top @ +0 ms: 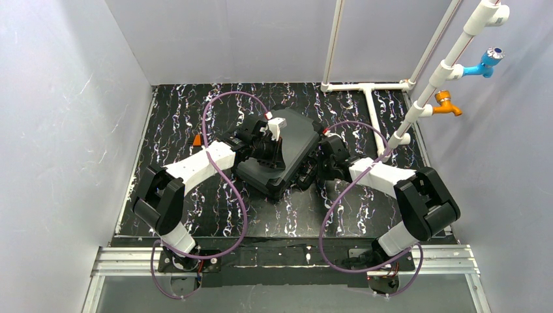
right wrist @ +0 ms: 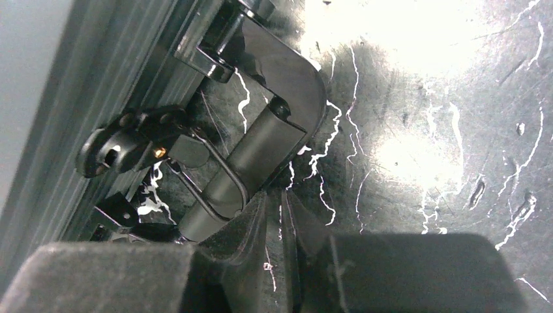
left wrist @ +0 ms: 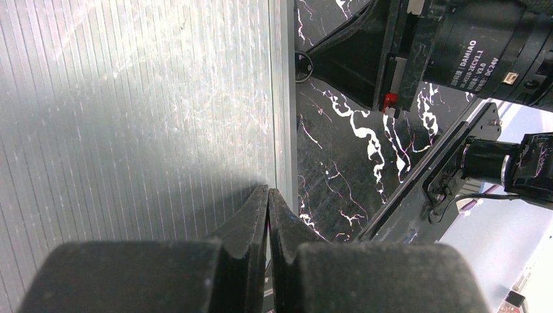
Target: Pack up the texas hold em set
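The black case (top: 287, 140) of the hold em set lies closed in the middle of the table. My left gripper (top: 272, 145) rests over its lid. In the left wrist view the jaws (left wrist: 269, 193) are shut and empty, tips at the edge of the ribbed lid (left wrist: 130, 117). My right gripper (top: 317, 166) is at the case's near right side. In the right wrist view its jaws (right wrist: 282, 195) are together with only a thin slit, empty, just beside the case handle (right wrist: 261, 147) and a latch (right wrist: 130, 147). Chips, cards and dice are hidden.
A small orange-red piece (top: 196, 140) lies on the black marbled table (top: 176, 124) left of the case. White pipes (top: 372, 98) run along the back right. Grey walls close in both sides. The right arm's wrist (left wrist: 482, 39) shows in the left wrist view.
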`<state>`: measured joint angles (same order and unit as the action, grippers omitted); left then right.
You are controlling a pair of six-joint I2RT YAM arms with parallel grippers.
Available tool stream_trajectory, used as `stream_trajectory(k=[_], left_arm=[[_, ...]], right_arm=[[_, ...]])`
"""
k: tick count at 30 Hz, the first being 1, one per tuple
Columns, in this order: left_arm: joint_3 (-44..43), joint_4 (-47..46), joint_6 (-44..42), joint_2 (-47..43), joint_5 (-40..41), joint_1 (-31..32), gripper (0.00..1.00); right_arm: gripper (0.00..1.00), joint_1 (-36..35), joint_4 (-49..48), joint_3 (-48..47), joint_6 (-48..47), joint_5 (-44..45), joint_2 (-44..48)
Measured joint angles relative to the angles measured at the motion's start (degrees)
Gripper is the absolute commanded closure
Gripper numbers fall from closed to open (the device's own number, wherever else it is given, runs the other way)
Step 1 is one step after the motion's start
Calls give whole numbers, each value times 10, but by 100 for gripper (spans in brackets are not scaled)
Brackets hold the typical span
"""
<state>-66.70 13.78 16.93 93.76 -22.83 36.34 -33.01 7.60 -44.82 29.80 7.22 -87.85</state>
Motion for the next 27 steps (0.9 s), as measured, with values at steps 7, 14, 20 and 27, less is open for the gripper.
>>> stream_trajectory(k=[7,14,20,27], left_arm=[[0,0,0,0,0,0,100],[0,0,0,0,0,0,100],[3,-2,0,-2,0,0,100],[4,-3,0,-2,0,0,100]], right_arm=[[77,0,4,-26,0,-12,0],[77,0,-2,-43,1,-28,-3],[77,0,-2,-48,1,-34,-14],[77,0,-3,-64,4,-40,-19]])
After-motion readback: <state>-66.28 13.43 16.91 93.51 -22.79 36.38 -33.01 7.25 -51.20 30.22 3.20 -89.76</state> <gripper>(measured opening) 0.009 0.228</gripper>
